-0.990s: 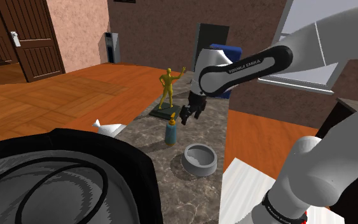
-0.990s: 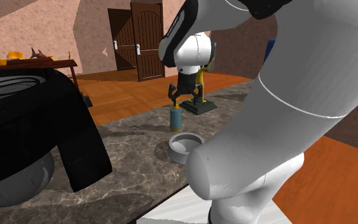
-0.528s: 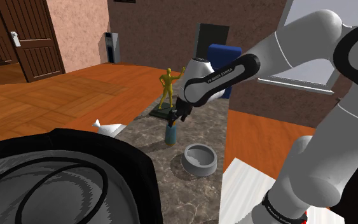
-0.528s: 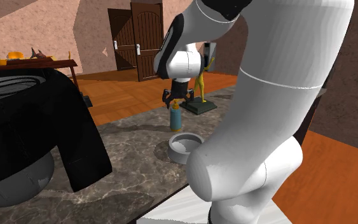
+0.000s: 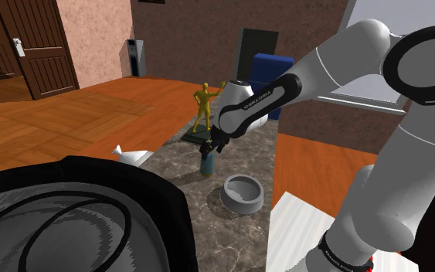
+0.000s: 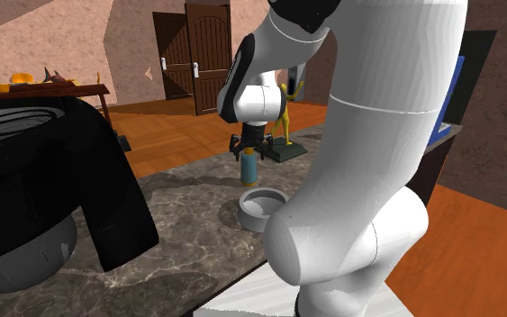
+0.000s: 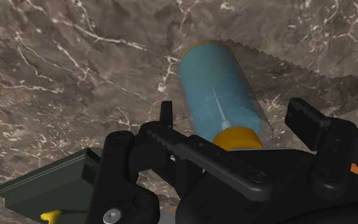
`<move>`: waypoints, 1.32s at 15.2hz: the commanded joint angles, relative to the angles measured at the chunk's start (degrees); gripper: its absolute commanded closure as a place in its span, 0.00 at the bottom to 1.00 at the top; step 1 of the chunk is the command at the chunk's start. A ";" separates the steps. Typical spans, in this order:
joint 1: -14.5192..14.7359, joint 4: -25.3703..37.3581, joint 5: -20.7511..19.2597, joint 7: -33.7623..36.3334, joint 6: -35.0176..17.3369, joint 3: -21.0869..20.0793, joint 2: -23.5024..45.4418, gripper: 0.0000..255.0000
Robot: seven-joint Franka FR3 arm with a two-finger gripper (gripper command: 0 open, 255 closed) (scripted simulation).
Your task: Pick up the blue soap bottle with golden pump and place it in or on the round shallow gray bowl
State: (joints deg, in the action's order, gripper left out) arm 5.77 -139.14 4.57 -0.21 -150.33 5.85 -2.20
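A white robot arm (image 5: 347,46) stretches over a dark, white-veined marble table (image 5: 223,232), its black gripper (image 5: 210,145) (image 6: 248,149) lowered onto the top of the blue soap bottle (image 5: 206,164) (image 6: 249,168), which stands upright near the middle of the table. From the hand's own camera the two fingers (image 7: 308,118) are released, standing apart on either side of the bottle's golden pump (image 7: 238,137). The blue body reaches down to the marble below them, and whether either finger touches the pump cannot be told. The round, shallow gray bowl (image 5: 239,202) (image 6: 258,221) sits on the table on the near side of the bottle, close to it but not touching, and a little to the shoulder view's right. Just beyond the bottle, a golden figurine (image 5: 202,107) with one arm raised stands on a dark green base (image 5: 195,137), and a corner of that base (image 7: 50,184) shows beside the gripper in the wrist view. White lettering (image 5: 253,99) runs along the arm's dark band, too small to read. A large black object (image 5: 92,216) fills the near end of the table, with a small white object (image 5: 130,154) at the table's edge on the shoulder view's left. Beyond lie an orange wooden floor (image 5: 69,116), a brown panelled door (image 5: 30,46) and, at the far end, a blue chair (image 5: 273,66).
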 commanded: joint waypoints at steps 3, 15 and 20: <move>0.01 0.03 0.05 -0.04 -0.15 0.00 0.15 0.00; 0.01 0.01 0.04 -0.02 -0.13 0.00 0.12 1.00; -0.09 1.07 -0.73 0.63 3.08 -0.02 -2.06 1.00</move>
State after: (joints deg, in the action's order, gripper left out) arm 5.69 -138.54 3.97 0.31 -148.03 5.83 -3.96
